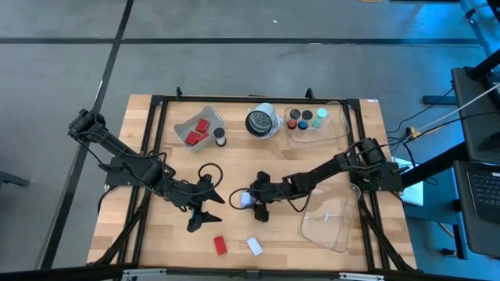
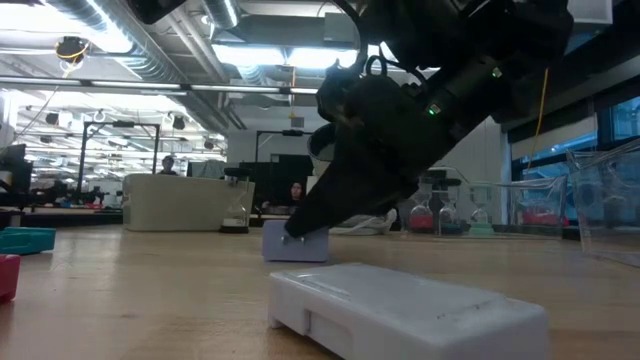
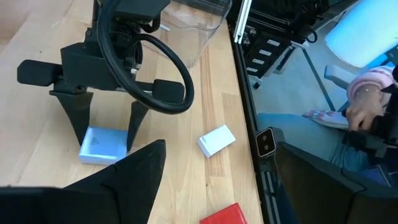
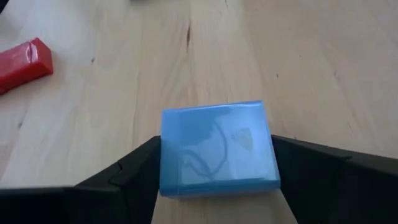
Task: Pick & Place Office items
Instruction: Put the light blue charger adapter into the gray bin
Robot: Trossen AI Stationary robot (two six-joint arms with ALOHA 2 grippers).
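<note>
Several items are already sorted into trays while a pale-blue block [image 4: 217,149] is gripped by the right tool [image 1: 251,204]; red block [image 1: 220,245] and white block [image 1: 255,246] remain at lower centre

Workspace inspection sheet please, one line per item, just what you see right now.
Surface: wooden table, black frame.
Job's things: pale-blue block between right gripper fingers; red block and white block loose; red blocks in left tray; caps in right tray.
Clutter: white-and-black round object; empty clear tray.
Grippers: left gripper open, empty.
Cables: black loop.
Surroundings: person's hand beside table.
</note>
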